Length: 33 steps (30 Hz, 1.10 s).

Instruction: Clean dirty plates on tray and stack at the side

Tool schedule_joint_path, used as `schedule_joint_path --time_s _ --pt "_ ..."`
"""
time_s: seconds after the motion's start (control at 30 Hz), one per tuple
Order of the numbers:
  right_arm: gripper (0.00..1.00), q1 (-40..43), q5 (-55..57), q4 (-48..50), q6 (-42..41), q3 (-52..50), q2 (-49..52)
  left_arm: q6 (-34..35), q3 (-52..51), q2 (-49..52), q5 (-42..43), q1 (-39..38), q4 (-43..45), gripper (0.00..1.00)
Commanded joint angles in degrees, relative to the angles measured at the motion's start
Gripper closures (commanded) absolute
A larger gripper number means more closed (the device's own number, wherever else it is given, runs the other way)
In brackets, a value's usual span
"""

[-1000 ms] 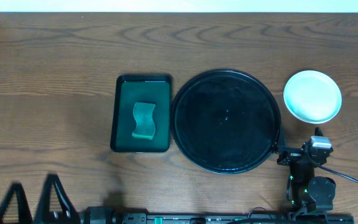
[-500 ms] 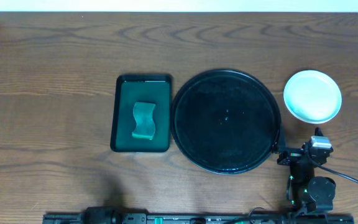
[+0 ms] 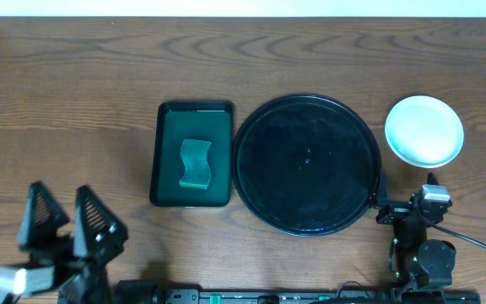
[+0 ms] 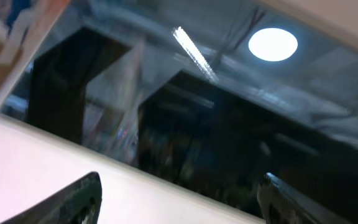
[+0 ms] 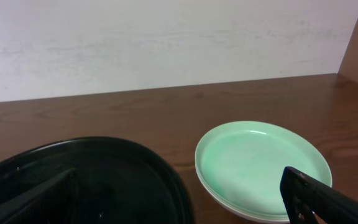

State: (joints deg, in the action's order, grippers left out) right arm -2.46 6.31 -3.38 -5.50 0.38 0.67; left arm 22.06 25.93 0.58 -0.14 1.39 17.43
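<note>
Tray held a green sponge, plates sat piled right of tray, so job looked done. Left pincer and right pincer both hung released and empty, either side of tray.

Your left gripper back in overhead view, at bottom-left of table. Half a second ago it was out of frame. Now sits further up frame than a second ago: both fingers fully showing, spread apart, wrist body visible beneath them.
</note>
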Motion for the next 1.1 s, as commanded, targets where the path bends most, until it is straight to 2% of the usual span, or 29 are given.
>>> schedule_joint_path --time_s 0.0,0.1,0.37,0.63,0.87,1.07 --pt "0.01 1.0 0.7 -0.1 -0.7 -0.1 -0.3 -0.4 -10.1 -0.4 0.8 -0.2 8.9 0.20" --pt "0.01 1.0 0.7 -0.1 -0.7 -0.1 -0.3 -0.4 -15.8 -0.5 -0.1 -0.2 12.1 0.20" --pt "0.01 1.0 0.7 -0.1 -0.7 -0.1 -0.3 -0.4 -25.7 -0.5 -0.4 -0.2 11.1 0.20" --pt "0.01 1.0 0.7 -0.1 -0.7 -0.1 -0.3 -0.6 -25.7 -0.5 -0.5 -0.1 -4.3 0.20" --pt "0.01 1.0 0.7 -0.1 -0.7 -0.1 -0.3 -4.5 -25.7 -0.5 -0.3 -0.1 -21.6 0.20" --pt "0.01 1.0 0.7 -0.1 -0.7 -0.1 -0.3 -12.8 -25.7 -0.5 2.7 -0.1 -21.4 0.20"
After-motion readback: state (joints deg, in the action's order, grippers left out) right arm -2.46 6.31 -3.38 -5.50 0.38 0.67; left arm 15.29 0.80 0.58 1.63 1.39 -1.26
